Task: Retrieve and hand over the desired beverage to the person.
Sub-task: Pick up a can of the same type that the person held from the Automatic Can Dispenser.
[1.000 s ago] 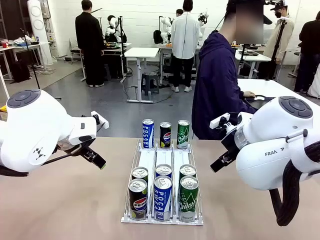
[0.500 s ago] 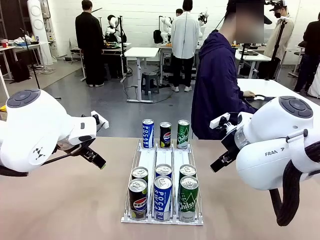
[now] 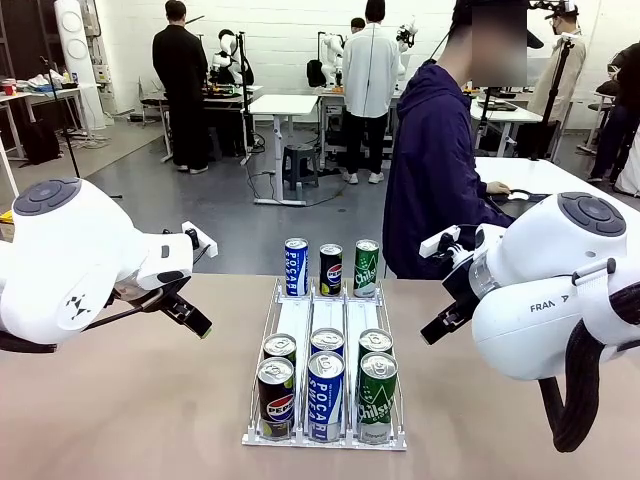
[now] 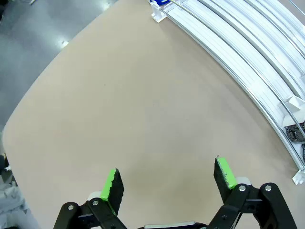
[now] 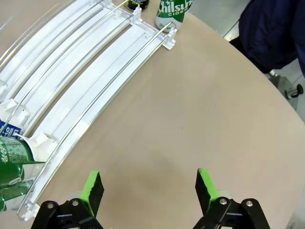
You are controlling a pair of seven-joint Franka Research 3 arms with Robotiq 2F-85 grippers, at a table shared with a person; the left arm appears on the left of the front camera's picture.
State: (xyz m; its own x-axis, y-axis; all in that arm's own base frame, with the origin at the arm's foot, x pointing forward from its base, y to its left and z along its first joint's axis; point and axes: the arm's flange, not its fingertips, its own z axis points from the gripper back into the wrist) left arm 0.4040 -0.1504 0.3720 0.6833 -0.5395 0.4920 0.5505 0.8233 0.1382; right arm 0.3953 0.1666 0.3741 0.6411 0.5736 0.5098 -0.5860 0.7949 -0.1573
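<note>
No change vs a sec ago: both arms parked, cans untouched, person in the same spot. Left gripper [image 4: 167,177] hangs over bare counter [image 3: 130,410] at 9 o'clock of the can rack [image 3: 296,322], fingers [image 4: 112,187] spread wide, nothing btw them. Right gripper [image 5: 147,185] sits at 3 o'clock of the rack, also wide open & empty, rack edge near it in the wrist view.

Rack's near end, 6 o'clock, L to R: Pepsi can [image 3: 276,398], Pocari can [image 3: 325,395], Chilsung cider can [image 3: 377,397], w/ one more can behind each. Three more stand at the far end, 12 o'clock.

Person [image 3: 430,170] stands past the counter's far edge at approx 1 o'clock, side-on, hand on another table; no pointing seen. So task not begun, prob waiting on a choice. Can't tell which drink is wanted. Near-row cans look easiest for either arm.
</note>
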